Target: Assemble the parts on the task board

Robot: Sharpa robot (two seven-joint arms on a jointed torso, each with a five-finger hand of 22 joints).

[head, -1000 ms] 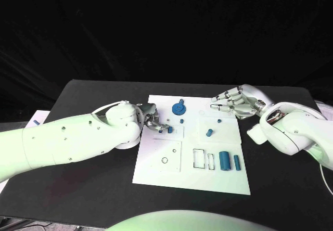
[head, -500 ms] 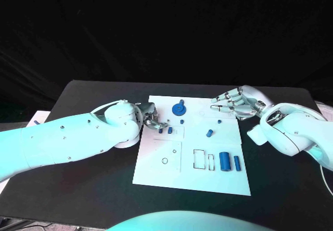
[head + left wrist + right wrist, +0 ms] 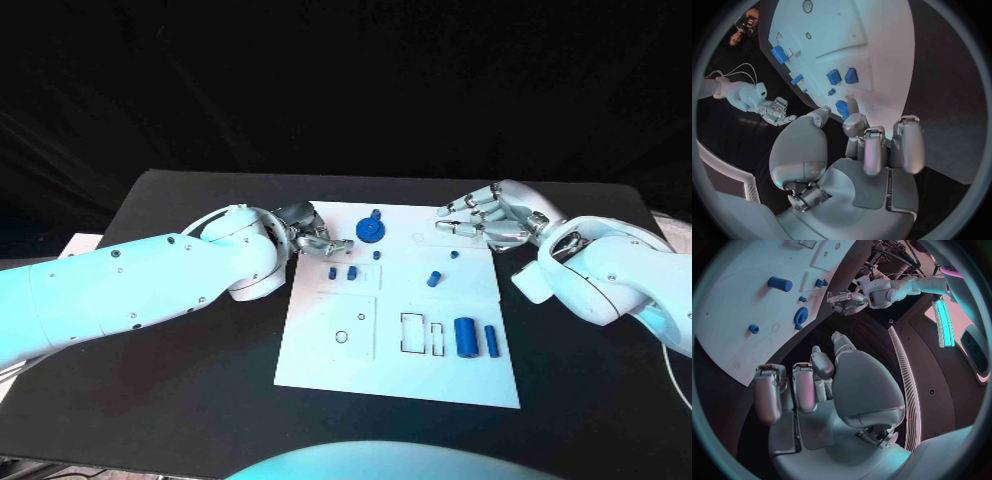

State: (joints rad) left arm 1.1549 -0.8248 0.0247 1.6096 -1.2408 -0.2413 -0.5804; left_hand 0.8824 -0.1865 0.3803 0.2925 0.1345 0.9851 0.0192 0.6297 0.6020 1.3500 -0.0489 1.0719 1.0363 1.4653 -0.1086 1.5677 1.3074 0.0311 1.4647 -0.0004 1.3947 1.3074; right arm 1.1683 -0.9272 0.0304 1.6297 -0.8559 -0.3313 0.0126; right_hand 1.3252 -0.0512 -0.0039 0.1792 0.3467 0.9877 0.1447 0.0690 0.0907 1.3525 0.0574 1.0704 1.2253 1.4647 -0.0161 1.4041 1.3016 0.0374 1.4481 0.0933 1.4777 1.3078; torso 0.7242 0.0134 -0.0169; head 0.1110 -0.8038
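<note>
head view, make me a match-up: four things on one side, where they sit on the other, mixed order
Things
1. gear
2. large cylinder
3. left hand
4. right hand

Places
A. over the task board's far right corner
B. near part of the board, right side
C. far part of the board, near its middle
D. at the board's far left edge

Pairs: 1-C, 2-B, 3-D, 4-A
</note>
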